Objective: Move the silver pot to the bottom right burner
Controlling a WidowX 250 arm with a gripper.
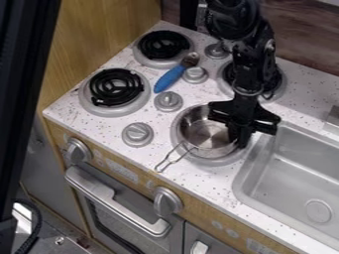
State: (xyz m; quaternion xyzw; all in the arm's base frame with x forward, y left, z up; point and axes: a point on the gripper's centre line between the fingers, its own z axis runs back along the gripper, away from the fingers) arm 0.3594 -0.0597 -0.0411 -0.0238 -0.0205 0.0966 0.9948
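Observation:
The silver pot (202,135) sits over the bottom right burner (210,160), whose pale outer ring shows around its lower side. Its wire handle points down and left across the counter. At the pot's right rim hangs the black gripper (240,141), with its lower end against or just inside that rim. Part of the rim is hidden behind it, and I cannot tell whether it holds the pot.
Close to the right lies the metal sink (246,171). Two black coil burners (116,87) are on the left, and the arm partly covers the top right burner (225,79). A blue-handled utensil (171,78) lies among several grey knobs (168,101).

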